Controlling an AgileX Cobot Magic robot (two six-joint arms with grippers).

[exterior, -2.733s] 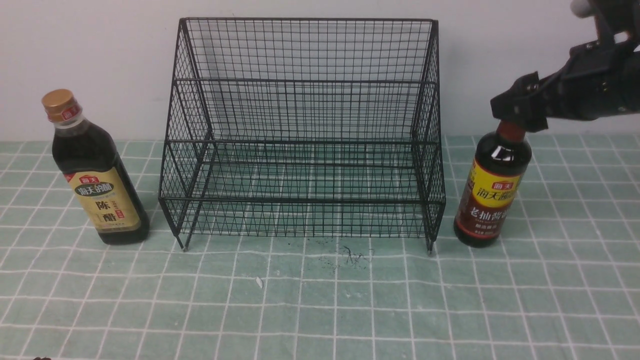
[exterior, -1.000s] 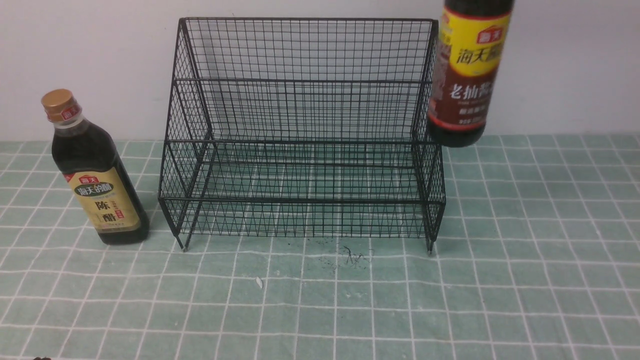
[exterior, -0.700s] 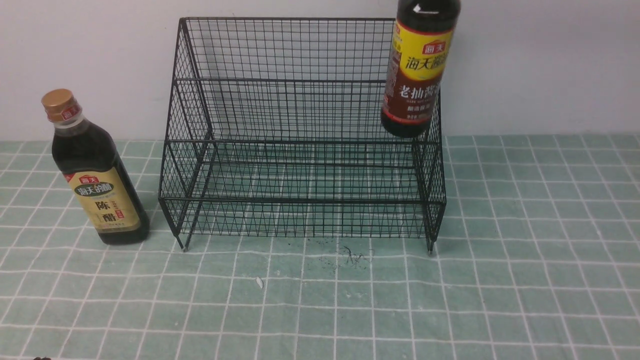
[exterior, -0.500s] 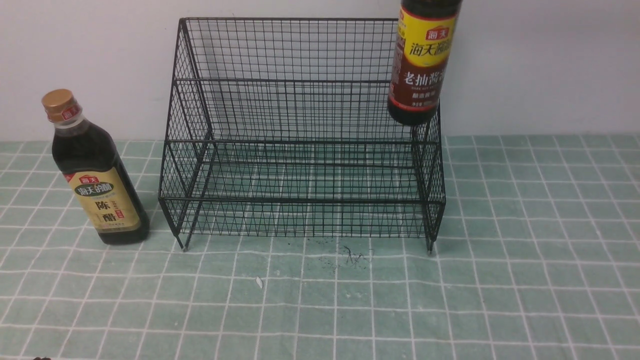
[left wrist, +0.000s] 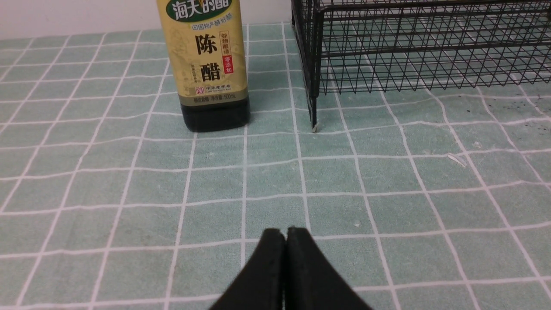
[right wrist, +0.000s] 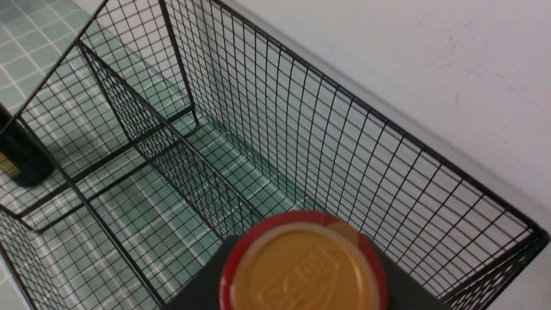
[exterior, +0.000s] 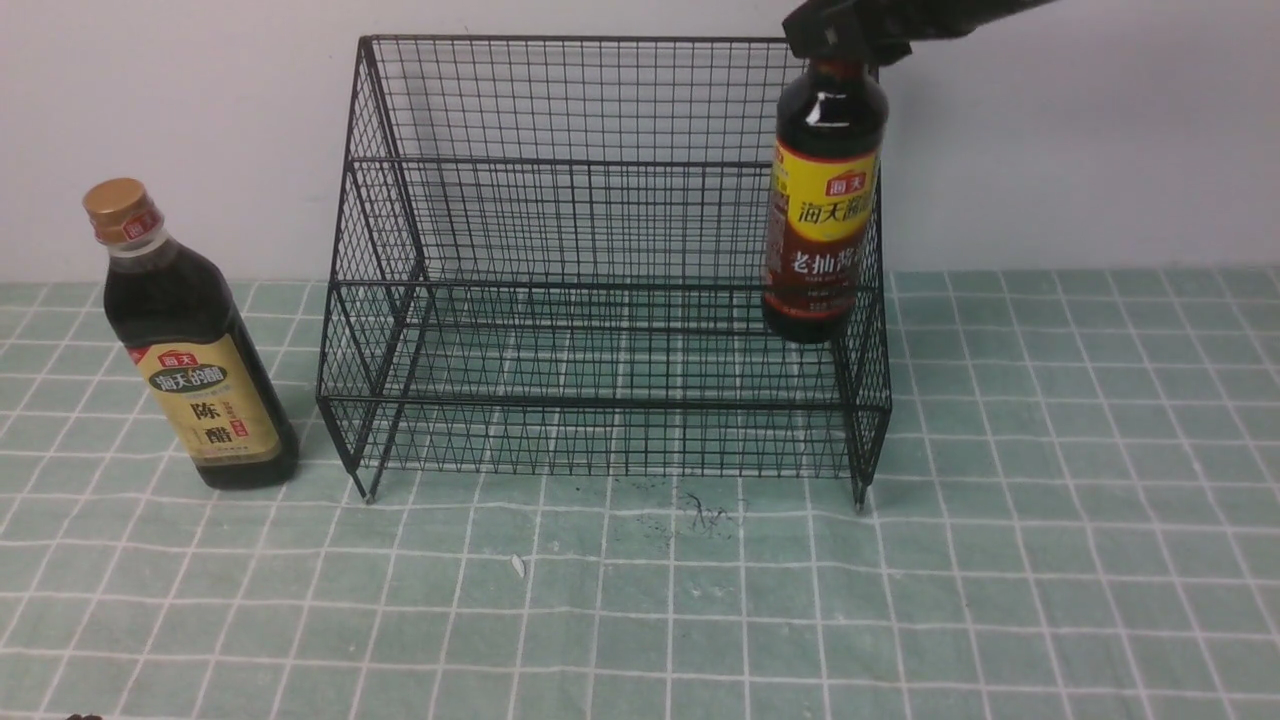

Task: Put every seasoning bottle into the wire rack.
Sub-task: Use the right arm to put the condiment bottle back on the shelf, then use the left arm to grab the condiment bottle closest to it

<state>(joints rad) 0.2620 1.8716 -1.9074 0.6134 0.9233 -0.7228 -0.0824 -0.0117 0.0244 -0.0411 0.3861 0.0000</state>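
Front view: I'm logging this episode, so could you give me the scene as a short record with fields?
slim bottle: upright, hanging by its cap at the rack's right end; whether it rests on a tier, cannot tell
rack: black wire, two tiers, standing on the cloth
broad bottle: upright on the cloth, left of the rack, apart from it
right jaws: shut on the slim bottle's cap
left jaws: shut, holding nothing, over the cloth
cloth: green with a white grid
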